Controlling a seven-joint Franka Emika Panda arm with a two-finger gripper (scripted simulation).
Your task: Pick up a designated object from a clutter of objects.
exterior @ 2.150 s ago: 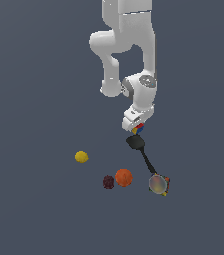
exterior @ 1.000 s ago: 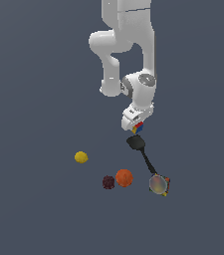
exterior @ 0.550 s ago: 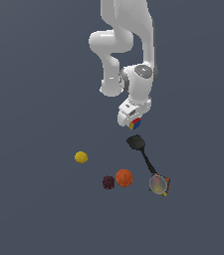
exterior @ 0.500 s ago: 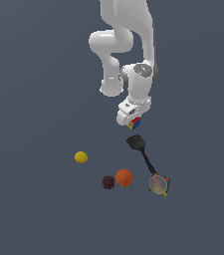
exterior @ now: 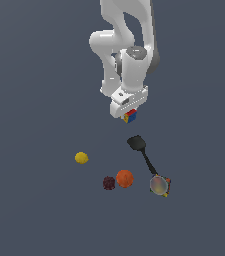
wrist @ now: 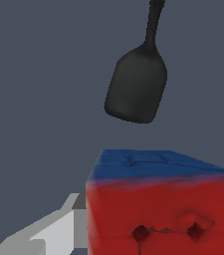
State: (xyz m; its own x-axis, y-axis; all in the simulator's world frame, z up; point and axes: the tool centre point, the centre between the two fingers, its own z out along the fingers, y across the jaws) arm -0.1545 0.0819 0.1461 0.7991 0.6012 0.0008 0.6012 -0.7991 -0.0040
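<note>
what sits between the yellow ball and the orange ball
Only the dark berry, in the exterior view. It lies beside the orange ball, on the side toward the yellow ball; the stretch from berry to yellow ball is bare floor.

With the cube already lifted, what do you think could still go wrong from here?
1. The cube protrudes below the hand, so only part of it looks gripped; it might slip out.
2. The black spatula lies close beneath; a dropped cube could strike it and disturb the orange ball or shiny disc.
</note>
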